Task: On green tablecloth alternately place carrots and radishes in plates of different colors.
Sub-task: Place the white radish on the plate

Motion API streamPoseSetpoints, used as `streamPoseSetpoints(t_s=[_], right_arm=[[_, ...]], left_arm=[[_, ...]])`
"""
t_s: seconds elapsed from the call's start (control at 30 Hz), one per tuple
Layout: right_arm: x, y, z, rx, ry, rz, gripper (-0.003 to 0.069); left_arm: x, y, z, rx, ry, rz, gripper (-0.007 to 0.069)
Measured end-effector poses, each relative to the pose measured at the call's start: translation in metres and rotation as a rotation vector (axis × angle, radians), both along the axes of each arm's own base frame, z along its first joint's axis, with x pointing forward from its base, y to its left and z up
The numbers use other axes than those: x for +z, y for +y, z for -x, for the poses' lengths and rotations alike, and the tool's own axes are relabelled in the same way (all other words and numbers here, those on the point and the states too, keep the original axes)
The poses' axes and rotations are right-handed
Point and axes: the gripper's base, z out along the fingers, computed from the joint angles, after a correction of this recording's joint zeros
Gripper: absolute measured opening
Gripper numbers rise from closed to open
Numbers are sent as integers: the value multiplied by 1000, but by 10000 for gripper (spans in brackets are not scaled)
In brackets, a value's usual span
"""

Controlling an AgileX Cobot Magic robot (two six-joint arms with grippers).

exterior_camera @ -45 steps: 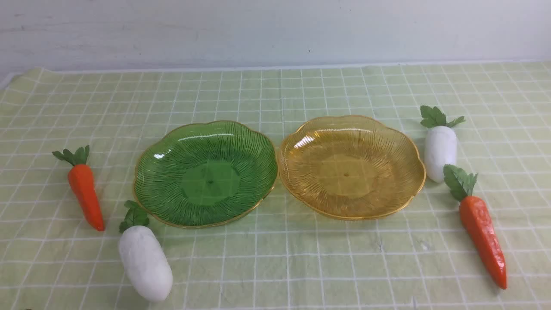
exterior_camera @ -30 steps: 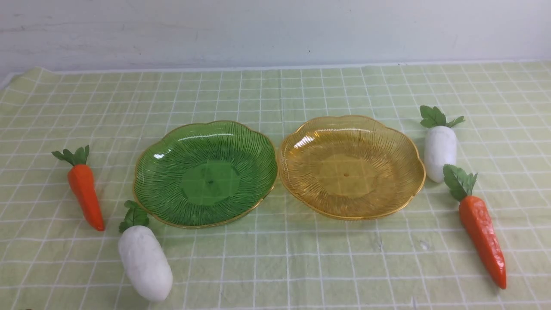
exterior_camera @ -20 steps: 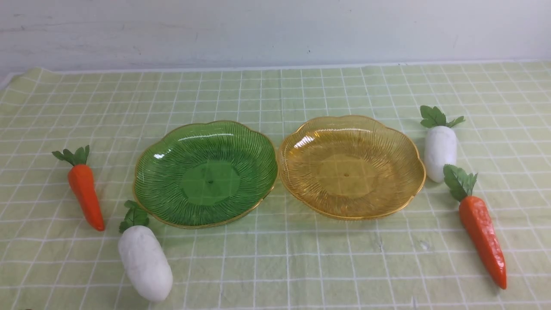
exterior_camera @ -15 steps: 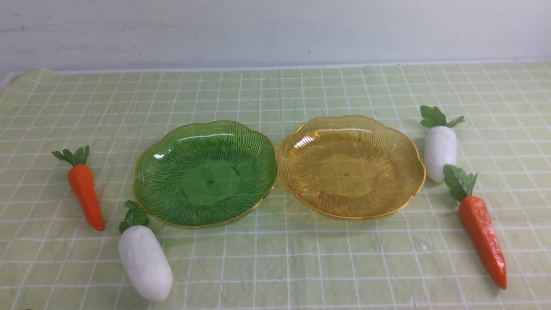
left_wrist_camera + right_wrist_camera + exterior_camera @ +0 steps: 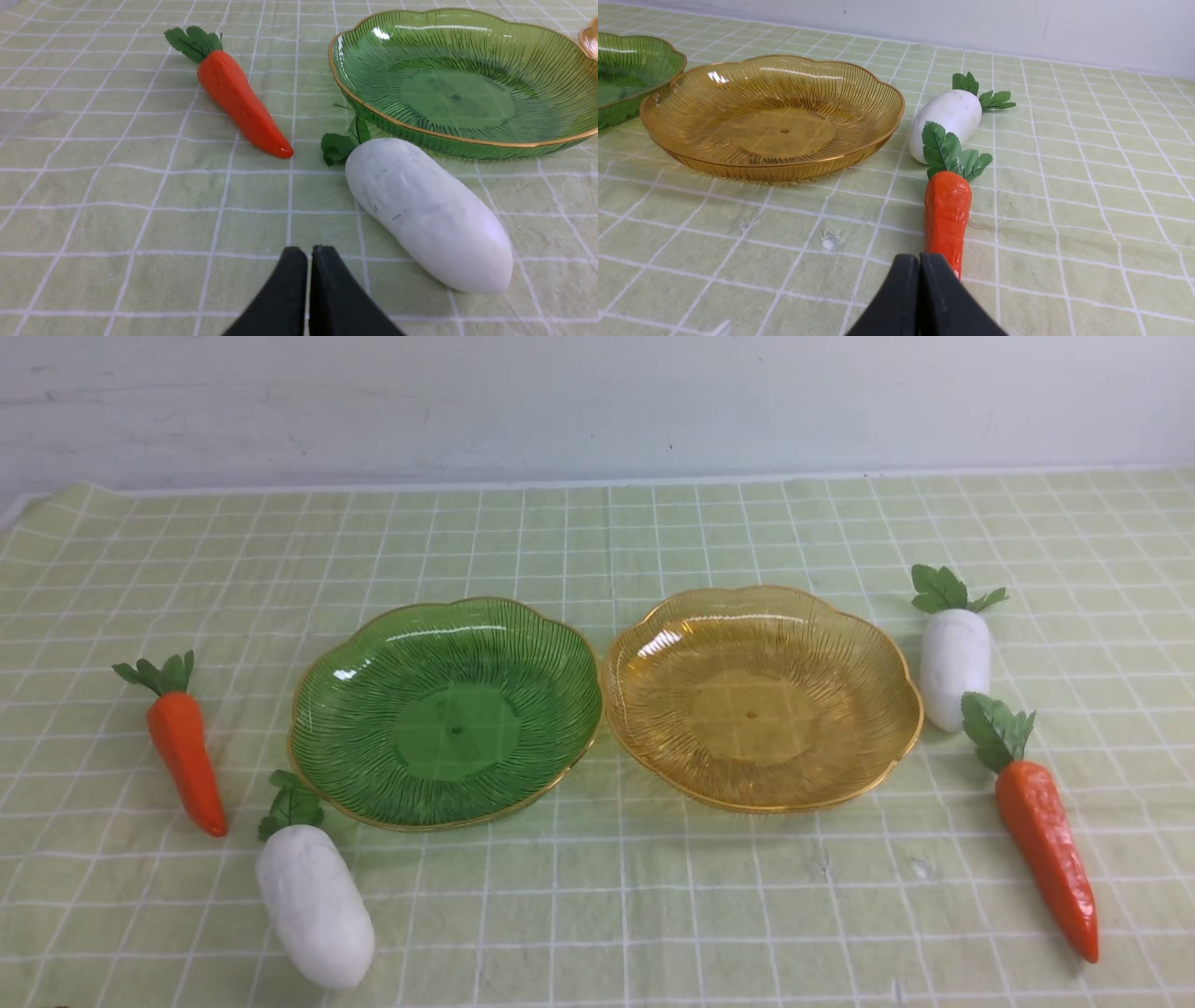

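On the green tablecloth (image 5: 597,896) a green plate (image 5: 446,711) and an amber plate (image 5: 761,697) stand side by side, both empty. Left of the green plate lie a short carrot (image 5: 185,756) and a white radish (image 5: 315,903). Right of the amber plate lie a smaller radish (image 5: 954,655) and a longer carrot (image 5: 1046,840). Neither arm shows in the front view. My left gripper (image 5: 308,254) is shut and empty, short of the radish (image 5: 427,214) and carrot (image 5: 240,102). My right gripper (image 5: 920,260) is shut and empty, just before the tip of the long carrot (image 5: 947,217).
A pale wall (image 5: 597,401) rises behind the cloth's far edge. The cloth's left corner (image 5: 56,499) is slightly lifted and wrinkled. Open cloth lies in front of both plates.
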Motion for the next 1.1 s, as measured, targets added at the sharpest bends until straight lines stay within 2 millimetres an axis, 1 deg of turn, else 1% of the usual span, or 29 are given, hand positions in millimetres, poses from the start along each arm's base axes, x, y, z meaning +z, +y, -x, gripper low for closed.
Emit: streamPoseSetpoints(t_s=[0.33, 0.37, 0.43, 0.47, 0.5, 0.53, 0.57, 0.6, 0.67, 0.7, 0.73, 0.77, 0.83, 0.93, 0.97, 1.1], right_arm=[[0, 0, 0, 1, -1, 6, -15], [0, 0, 0, 2, -1, 7, -15], [0, 0, 0, 2, 0, 2, -15], [0, 0, 0, 1, 1, -15, -15], [0, 2, 0, -2, 14, -147, -15], [1, 4, 0, -7, 28, -273, -15], [1, 6, 1, -8, 43, -395, -15], [2, 8, 1, -10, 52, -497, -15], [3, 11, 1, -13, 72, -697, -15], [4, 11, 1, -13, 74, -716, -15], [6, 12, 1, -14, 75, -833, -15], [8, 13, 1, -13, 77, -921, -15], [10, 13, 1, -13, 80, -1016, -15], [11, 14, 1, -11, 86, -1079, -15], [12, 14, 1, -11, 84, -1101, -15], [13, 13, 1, -1, 53, -1027, -15]], left_arm=[[0, 0, 0, 0, 0, 0, -8], [0, 0, 0, 2, 0, 17, -8], [0, -3, 0, 13, -1, 143, -8], [1, -5, 0, 18, 0, 246, -8], [2, -11, 0, 39, 12, 540, -8], [3, -15, 0, 53, 24, 739, -8], [5, -18, 0, 64, 34, 869, -8], [7, -21, 0, 72, 47, 1051, -8], [11, -25, 1, 76, 66, 1286, -8], [13, -26, 1, 78, 70, 1341, -8], [17, -28, 0, 76, 72, 1483, -8], [19, -27, 0, 78, 54, 1548, -8], [22, -24, -1, 84, 13, 1580, -8], [23, -23, -2, 84, -18, 1570, -8], [24, -22, -2, 81, -38, 1539, -8], [26, -18, -3, 73, -105, 1433, -8]])
